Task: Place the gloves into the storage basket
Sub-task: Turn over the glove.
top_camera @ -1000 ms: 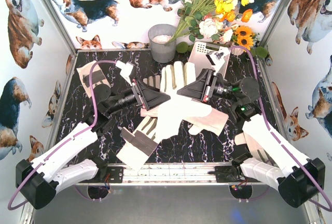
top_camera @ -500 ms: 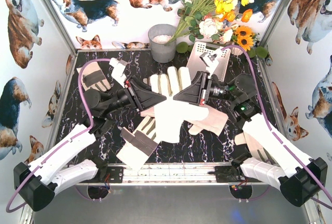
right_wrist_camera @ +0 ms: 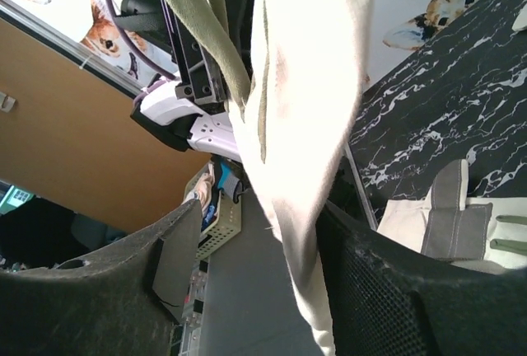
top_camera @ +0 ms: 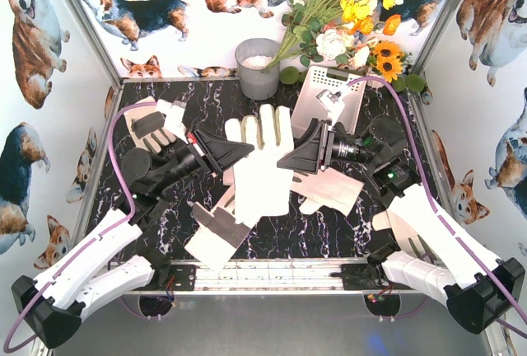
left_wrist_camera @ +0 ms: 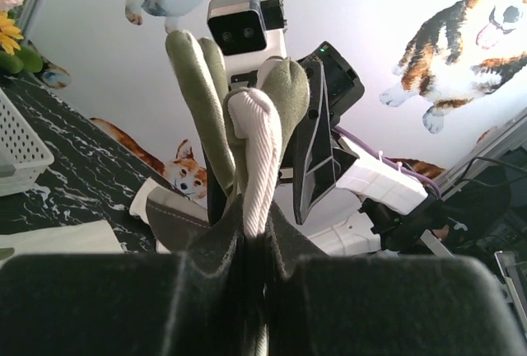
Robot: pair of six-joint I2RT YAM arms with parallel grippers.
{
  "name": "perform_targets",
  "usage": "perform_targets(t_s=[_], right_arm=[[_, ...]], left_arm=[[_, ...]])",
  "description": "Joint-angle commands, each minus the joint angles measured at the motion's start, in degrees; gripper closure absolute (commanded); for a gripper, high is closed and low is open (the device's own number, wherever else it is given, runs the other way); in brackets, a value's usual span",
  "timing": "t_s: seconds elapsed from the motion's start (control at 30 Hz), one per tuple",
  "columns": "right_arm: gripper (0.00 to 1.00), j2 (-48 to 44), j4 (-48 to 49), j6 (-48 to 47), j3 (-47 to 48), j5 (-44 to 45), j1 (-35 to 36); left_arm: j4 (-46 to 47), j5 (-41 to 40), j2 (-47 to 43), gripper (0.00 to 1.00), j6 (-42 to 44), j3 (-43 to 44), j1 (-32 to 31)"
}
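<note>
Could drop the held glove point(top_camera: 259, 183) short of the storage basket point(top_camera: 333, 96) — long, limp, liable to drag across the plain glove point(top_camera: 329, 193) at 5 o'clock or the grey-panelled glove point(top_camera: 216, 228) at 7 o'clock, or to snag on the basket's rim. Could also get yanked loose if pulled two ways at once. Clamped flat in the left gripper point(top_camera: 245, 152), pads shut on the fabric; only straddled by the right gripper point(top_camera: 284, 161), jaws apart, a gap showing on one side. Hangs mid-table between the two — at 3 o'clock of the left, 9 o'clock of the right, basket off at 1 o'clock.
</note>
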Motion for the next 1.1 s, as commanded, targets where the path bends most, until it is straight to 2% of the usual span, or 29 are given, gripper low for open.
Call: perform_targets(t_s=[0.0,0.1,0.2,0.33,0.47,0.57,0.73,0.97,1.07], right_arm=[[0.4,-1.3,-0.9,-1.91,-1.37,-2.21,0.28],[0.39,-1.61,-2.6,-3.55,-1.46,-2.25,0.28],[0.34,-3.14,-6.93,-6.5,-0.9,2.03,0.21],[0.18,-6.15,-15.54,-7.92,-0.04,14.4,-0.39],[0.05,-6.82,-18.4,-3.04,-0.92,20.47,-0.97],[0.03,-8.22,-11.01,2.92,-5.33,20.91,-0.93],[0.02,-7.15,10.96,12.64,-11.89,14.5,-0.23],[0.02,0.26,27.89,17.13,-9.27,10.39,4.93],[0.02,2.84,31.27,18.28,-8.05,10.45,5.62]], left_arm=[[0.29,-2.39,-0.9,1.0,0.99,0.41,0.07],[0.15,0.78,0.04,1.0,0.26,1.53,0.02],[-3.87,5.21,2.09,1.0,1.33,4.78,0.02],[-10.22,2.5,1.49,1.0,4.74,7.88,0.06],[-11.04,-1.05,0.99,1.0,4.72,9.37,0.02],[-8.6,-3.27,0.66,1.0,3.38,9.46,0.02],[-4.91,-6.03,0.48,1.0,1.47,10.68,0.05],[1.15,-2.78,2.88,1.0,-2.79,12.7,0.02],[4.48,-1.67,3.18,1.0,-4.77,12.62,0.02]])
